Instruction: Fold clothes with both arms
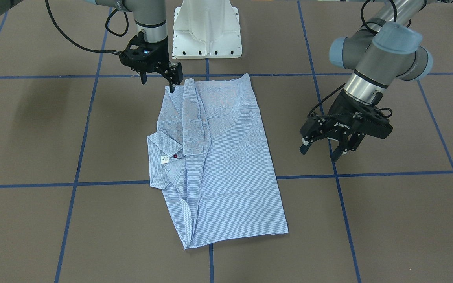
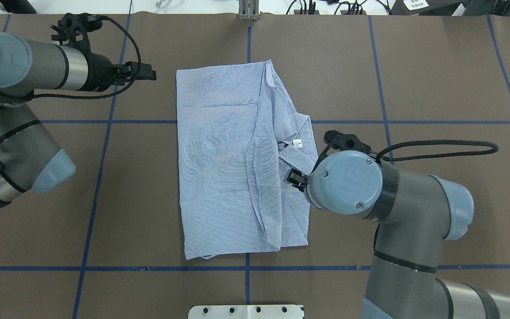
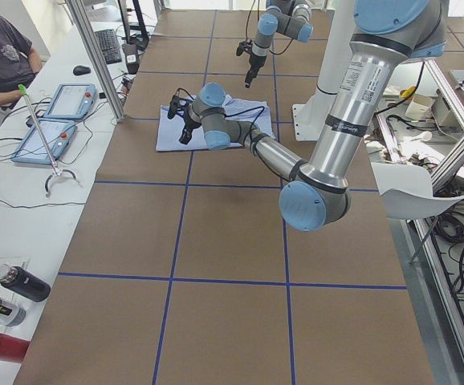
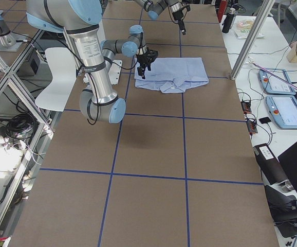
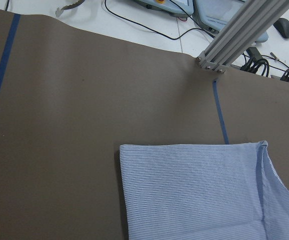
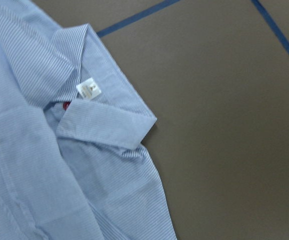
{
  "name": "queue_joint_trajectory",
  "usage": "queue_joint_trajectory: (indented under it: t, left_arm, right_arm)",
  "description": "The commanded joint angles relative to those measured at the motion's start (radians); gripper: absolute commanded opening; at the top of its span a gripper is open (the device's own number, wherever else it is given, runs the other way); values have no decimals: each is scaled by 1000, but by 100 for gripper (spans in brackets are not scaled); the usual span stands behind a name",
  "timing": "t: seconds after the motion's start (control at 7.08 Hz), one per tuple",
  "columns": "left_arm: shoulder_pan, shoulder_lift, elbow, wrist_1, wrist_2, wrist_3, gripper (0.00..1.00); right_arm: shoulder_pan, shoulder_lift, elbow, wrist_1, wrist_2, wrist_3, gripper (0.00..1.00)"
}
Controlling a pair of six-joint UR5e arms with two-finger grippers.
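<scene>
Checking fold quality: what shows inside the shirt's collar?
Inside the collar, a white neck label and part of a dark red button show. The rest of the shirt interior is covered by folded fabric.

Left hand (image 1: 320, 152) open, hovering; right hand (image 1: 158, 83) open, lowered.

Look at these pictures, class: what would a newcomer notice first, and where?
A light blue striped shirt lies partly folded on the brown table, its collar and white label showing. The open left gripper hangs beside it; the right gripper, also open, hovers at its corner near the white base.
</scene>
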Motion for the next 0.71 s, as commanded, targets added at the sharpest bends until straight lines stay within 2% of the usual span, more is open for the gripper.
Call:
queue_joint_trajectory:
  t: [0.0, 0.28, 0.56]
  left_arm:
    - [-4, 57, -34, 0, 2, 51, 100]
    - [-4, 77, -34, -1, 1, 51, 100]
    - [-4, 83, -36, -1, 2, 44, 100]
  right_arm:
    - [-44, 47, -63, -15, -9, -283, 100]
    - [-62, 130, -155, -19, -16, -350, 100]
    - [-80, 142, -178, -19, -40, -449, 100]
